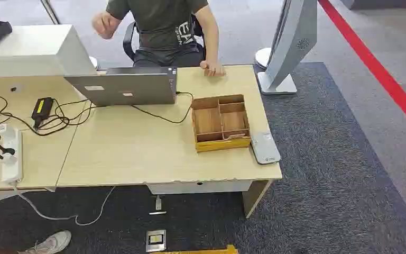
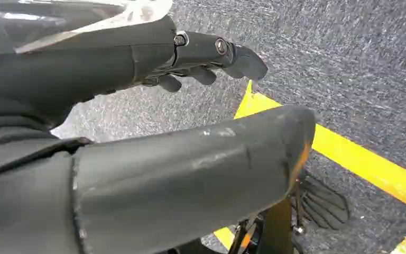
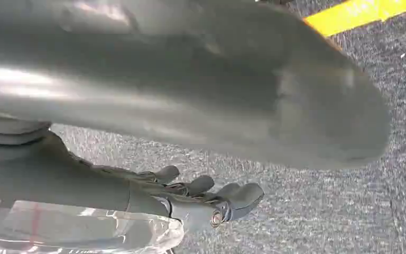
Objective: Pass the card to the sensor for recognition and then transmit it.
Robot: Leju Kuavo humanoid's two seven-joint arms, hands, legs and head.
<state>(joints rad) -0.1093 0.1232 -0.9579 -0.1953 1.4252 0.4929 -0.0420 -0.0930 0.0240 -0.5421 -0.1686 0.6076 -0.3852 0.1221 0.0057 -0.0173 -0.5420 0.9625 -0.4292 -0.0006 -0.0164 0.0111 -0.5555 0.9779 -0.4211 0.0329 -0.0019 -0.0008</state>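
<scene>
Two robot hands hang over dark grey carpet, each seen from its own wrist camera. The left hand (image 2: 153,121) has its thick grey thumb stretched across the picture and its darker fingers (image 2: 206,53) extended apart from it, with nothing between them. The right hand (image 3: 201,148) lies the same way: the broad thumb is blurred and very close to the lens, the dark fingers (image 3: 211,198) reach out loosely, and nothing is held. A yellow floor stripe (image 2: 370,164) runs past the left hand.

From the head view, a light wooden desk (image 1: 132,153) stands ahead. On its right part sits a wooden tray with four compartments (image 1: 221,123), and a thin pale card (image 1: 233,136) seems to lean at the tray's near right wall, though it is too small to be sure. Just beside the tray, at the desk's right near corner, lies a flat grey card sensor (image 1: 264,147), slightly overhanging the edge. An open grey laptop (image 1: 122,85) faces away, its screen hidden. A black power adapter (image 1: 42,108) and tangled black cables lie to its left, next to a white power strip (image 1: 10,154). A seated person in a dark green shirt (image 1: 161,26) is cut off by the top edge, with one hand (image 1: 212,67) resting on the desk's far edge. A white sneaker (image 1: 50,243) pokes in at the bottom.
</scene>
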